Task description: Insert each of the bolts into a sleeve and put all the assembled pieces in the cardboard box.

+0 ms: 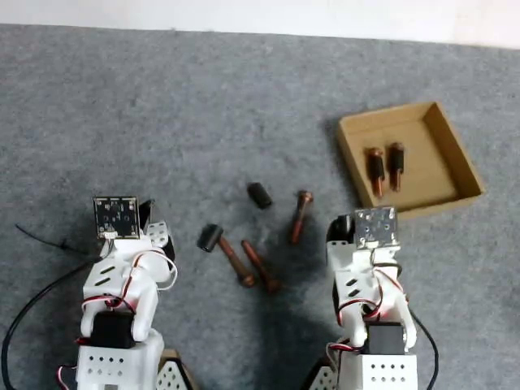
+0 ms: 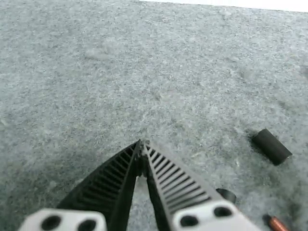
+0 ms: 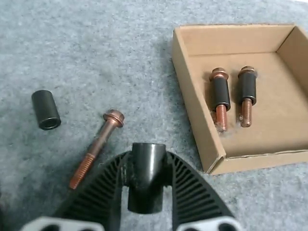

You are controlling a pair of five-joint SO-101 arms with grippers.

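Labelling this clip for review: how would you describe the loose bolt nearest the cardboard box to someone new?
Find the cardboard box on the grey mat. Between it and the farther black sleeve lies a copper bolt. Unlike the other two bolts, which lie side by side, it lies alone.

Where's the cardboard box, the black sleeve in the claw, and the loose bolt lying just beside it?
cardboard box [image 1: 431, 158]: high view, bare floor inside.
black sleeve [image 3: 146, 173]: right wrist view, middle of its side.
loose bolt [image 3: 96, 147]: right wrist view, middle of its shaft.
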